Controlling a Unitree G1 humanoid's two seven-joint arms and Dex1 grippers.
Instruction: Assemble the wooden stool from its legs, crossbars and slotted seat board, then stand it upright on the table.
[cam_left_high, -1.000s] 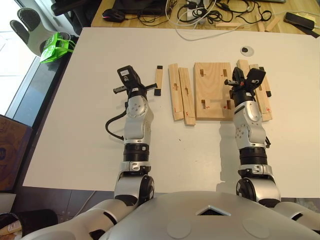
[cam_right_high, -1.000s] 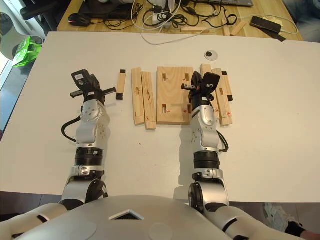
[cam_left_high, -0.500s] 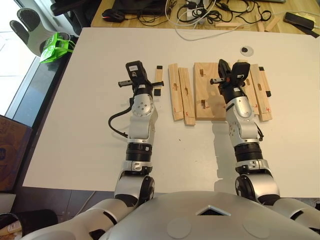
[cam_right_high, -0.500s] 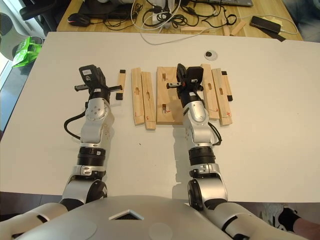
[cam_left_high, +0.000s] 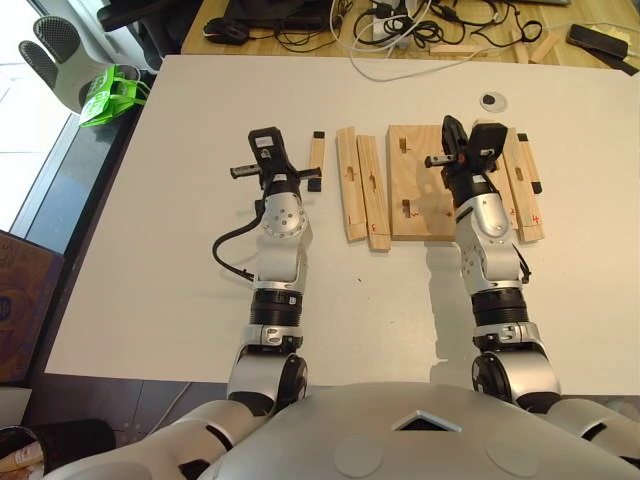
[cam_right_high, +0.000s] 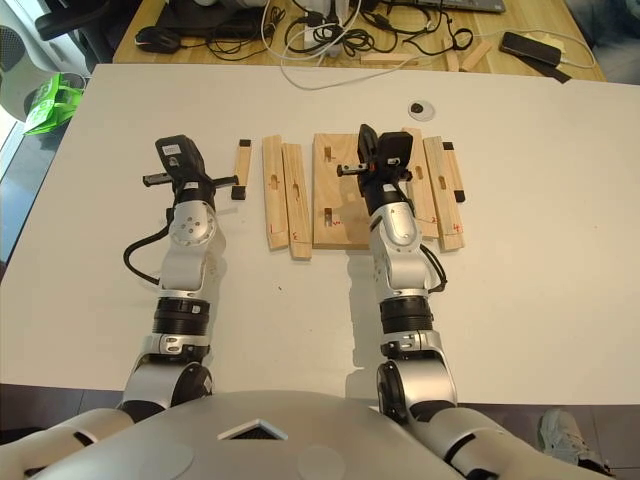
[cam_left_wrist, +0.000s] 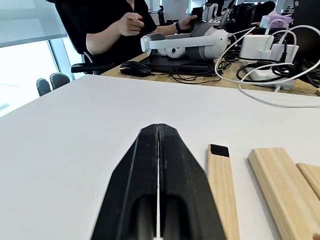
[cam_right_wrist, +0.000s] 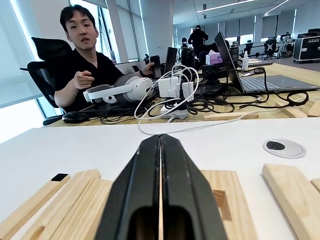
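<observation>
eyes — overhead, downward, sharing whole table (cam_left_high: 180, 200) | wrists — low, near, facing forward

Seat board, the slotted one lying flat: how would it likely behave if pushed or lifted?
The seat board looks like solid wood, so probably stiff and not fragile. Lying flat on the table, broad face down, it should slide when pushed, not tip or roll. Its width may exceed a two-finger grip, so lifting looks awkward.
</observation>
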